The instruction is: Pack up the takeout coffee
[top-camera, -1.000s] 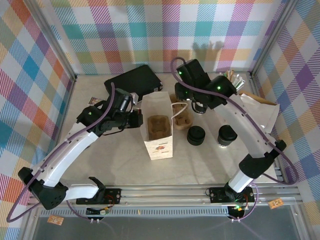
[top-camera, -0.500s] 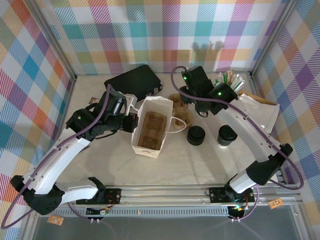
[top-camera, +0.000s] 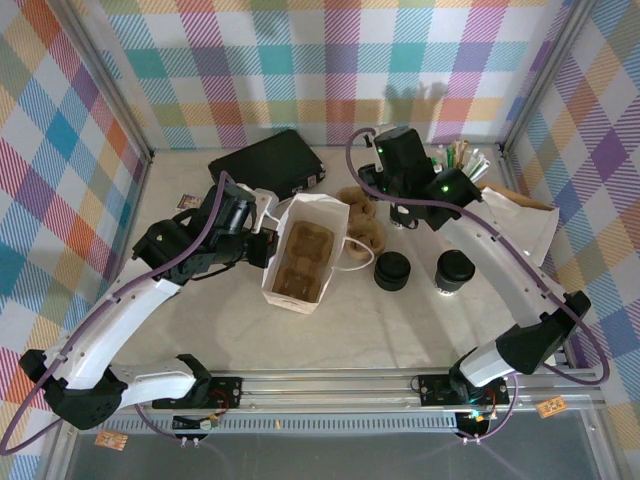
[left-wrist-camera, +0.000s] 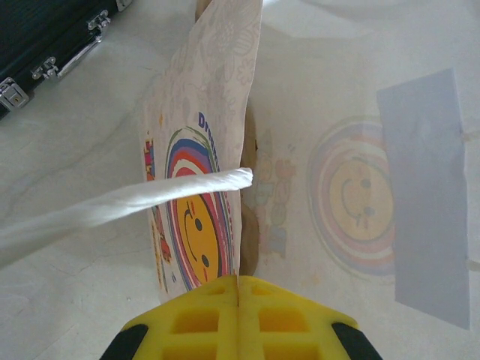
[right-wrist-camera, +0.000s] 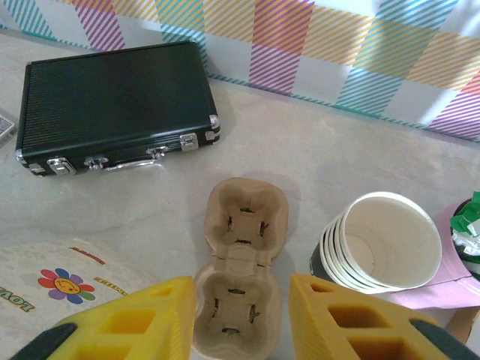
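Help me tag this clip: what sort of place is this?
Probably a staged robot test cell: plaid backdrop walls, an aluminium frame rail, and takeout props like a paper bag and stacked paper cups.

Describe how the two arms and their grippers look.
The left arm and right arm have white links, black joint housings and black bases. A purple cable runs along each, and small green lights glow on the joints. The left gripper and right gripper have bright yellow, blocky fingers with rectangular recesses.
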You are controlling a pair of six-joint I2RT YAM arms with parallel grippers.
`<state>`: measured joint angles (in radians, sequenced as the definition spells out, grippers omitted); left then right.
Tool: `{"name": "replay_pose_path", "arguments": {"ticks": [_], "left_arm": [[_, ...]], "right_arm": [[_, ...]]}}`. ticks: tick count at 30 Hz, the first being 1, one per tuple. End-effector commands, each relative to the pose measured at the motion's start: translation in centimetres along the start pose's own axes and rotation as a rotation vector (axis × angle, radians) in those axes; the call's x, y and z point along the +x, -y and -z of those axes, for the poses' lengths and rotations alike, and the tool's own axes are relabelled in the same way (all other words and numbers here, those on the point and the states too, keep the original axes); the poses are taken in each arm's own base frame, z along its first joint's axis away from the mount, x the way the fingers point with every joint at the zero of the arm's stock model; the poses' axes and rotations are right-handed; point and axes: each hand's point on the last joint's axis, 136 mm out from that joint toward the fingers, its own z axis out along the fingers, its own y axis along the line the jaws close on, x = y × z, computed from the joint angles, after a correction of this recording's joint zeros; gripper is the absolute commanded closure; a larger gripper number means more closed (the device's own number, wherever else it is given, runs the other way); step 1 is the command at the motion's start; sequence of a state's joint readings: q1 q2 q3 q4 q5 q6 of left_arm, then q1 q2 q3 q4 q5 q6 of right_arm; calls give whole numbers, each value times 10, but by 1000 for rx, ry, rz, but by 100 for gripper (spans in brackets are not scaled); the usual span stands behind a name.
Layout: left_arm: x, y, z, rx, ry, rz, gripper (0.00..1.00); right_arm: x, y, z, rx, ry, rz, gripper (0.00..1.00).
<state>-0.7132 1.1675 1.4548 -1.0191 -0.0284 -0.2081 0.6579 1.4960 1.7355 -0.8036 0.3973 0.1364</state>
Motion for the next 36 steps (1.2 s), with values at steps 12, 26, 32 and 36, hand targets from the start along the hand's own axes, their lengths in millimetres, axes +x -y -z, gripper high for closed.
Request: {"name": "replay_pose_path", "arguments": {"ticks": [12,26,32,36], "left_arm": [[-11,-11,-22,-89,8,204,100],[-15,-28,-30,-117,-101,348,78],[-9,-37,-30,-150,-146,336,47],[-4,-39,-29,-157,-170,325,47]], "right_arm": [[-7,-1,-8,-50,-21,-70,62],[18,12,-6,17,-135,-172,62],[30,25,5,75,-173,-171,61],[49,41,15,131,-229,-183,60]]}}
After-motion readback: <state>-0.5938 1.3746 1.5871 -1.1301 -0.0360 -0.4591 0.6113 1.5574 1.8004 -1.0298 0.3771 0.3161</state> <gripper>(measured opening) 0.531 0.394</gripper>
